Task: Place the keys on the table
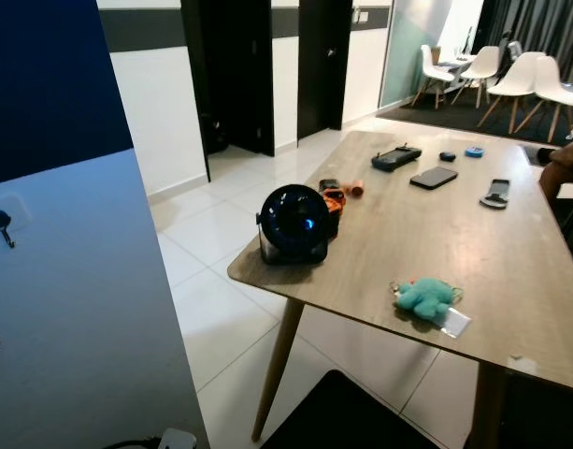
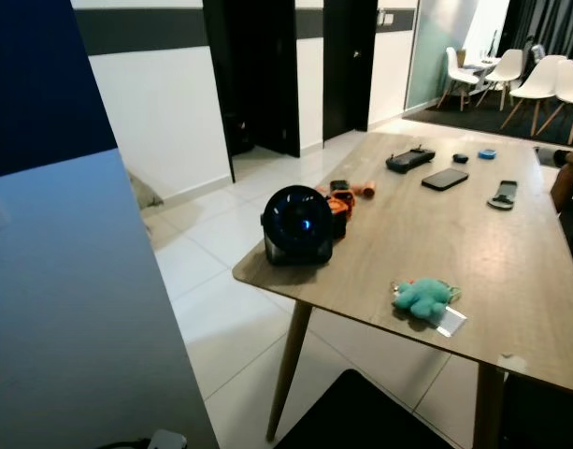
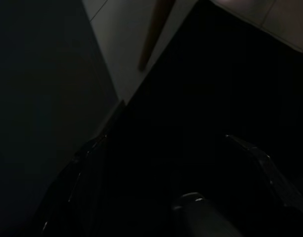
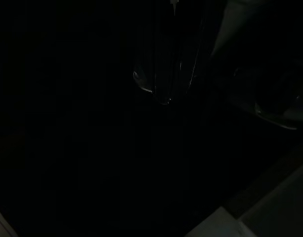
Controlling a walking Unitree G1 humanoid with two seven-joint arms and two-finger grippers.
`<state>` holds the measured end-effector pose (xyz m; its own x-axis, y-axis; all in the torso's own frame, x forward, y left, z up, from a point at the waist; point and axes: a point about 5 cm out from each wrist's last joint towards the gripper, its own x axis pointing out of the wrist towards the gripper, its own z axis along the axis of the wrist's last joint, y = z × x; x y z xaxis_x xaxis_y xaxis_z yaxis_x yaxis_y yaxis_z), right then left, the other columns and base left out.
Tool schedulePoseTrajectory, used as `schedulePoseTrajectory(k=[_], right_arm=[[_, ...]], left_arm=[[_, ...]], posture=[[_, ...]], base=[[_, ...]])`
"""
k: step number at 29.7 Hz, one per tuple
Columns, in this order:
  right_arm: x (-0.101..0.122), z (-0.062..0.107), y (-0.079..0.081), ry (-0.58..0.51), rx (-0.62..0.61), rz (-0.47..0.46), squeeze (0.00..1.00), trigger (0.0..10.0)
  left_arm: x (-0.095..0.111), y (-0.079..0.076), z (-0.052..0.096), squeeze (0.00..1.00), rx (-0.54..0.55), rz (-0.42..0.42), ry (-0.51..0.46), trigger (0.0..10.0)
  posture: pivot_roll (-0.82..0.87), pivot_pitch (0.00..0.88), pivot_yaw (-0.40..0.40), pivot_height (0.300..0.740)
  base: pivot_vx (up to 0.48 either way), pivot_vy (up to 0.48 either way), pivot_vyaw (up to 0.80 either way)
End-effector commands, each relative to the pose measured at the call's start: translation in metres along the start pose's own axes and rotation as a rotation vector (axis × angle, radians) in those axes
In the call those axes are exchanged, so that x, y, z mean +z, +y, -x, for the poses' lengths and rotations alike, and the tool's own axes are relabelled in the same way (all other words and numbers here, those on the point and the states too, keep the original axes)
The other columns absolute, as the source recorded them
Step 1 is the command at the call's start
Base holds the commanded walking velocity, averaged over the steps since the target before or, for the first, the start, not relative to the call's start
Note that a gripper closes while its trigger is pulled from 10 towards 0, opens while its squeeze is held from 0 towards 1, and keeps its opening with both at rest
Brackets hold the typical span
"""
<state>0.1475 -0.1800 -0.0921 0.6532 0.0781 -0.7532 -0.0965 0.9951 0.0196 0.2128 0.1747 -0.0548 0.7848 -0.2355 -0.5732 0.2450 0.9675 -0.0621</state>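
Keys point(image 1: 430, 301), with a teal plush charm, already lie on the table point(image 1: 510, 253) at lower right. Placement doesn't look done. Both wrist views are dark; finger state unclear.

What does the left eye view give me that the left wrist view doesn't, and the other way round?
Left eye: the tabletop with a black fan, a teal plush keychain and phones. Left wrist: very dark, the left gripper moving at about tabletop height. Shared: a wooden table leg and white floor tiles.
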Motion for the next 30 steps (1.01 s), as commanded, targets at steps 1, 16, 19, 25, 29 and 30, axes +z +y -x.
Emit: schedulePoseTrajectory(k=[1,16,19,25,29,30], right_arm=[[-0.0029,0.0006,0.0028,0.010,0.011,0.009,0.00,10.0],[-0.0009,0.0001,0.0016,0.006,0.017,0.034,0.00,10.0],[-0.0004,0.0000,0.0015,0.005,0.018,0.036,0.00,10.0],[-0.0002,-0.0001,0.0009,0.008,0.018,0.039,0.00,10.0],[-0.0008,0.0000,0.0007,0.010,0.017,0.039,0.00,10.0],[-0.0010,0.0001,0.0006,0.011,0.018,0.040,0.00,10.0]], left_arm=[[-0.0049,0.0013,0.0030,0.00,0.008,-0.006,0.011,10.0],[-0.0040,0.0072,0.0038,0.00,0.064,0.003,0.005,10.0],[-0.0048,0.0081,0.0039,0.00,0.081,0.005,0.013,10.0],[-0.0080,0.0085,0.0041,0.00,0.098,-0.008,0.044,10.0],[-0.0099,0.0091,0.0047,0.00,0.094,-0.021,0.062,10.0],[-0.0097,0.0089,0.0047,0.00,0.090,-0.026,0.061,10.0]], posture=[[0.05,0.032,0.057,0.740],[0.05,0.019,0.046,0.740],[0.05,0.019,0.046,0.740],[0.05,0.012,0.045,0.740],[0.05,0.013,0.046,0.740],[0.05,0.013,0.045,0.740]], base=[[0.000,0.000,0.80],[0.000,0.000,0.80],[0.000,0.000,0.80],[0.000,0.000,0.80],[0.000,0.000,0.80],[0.000,0.000,0.80]])
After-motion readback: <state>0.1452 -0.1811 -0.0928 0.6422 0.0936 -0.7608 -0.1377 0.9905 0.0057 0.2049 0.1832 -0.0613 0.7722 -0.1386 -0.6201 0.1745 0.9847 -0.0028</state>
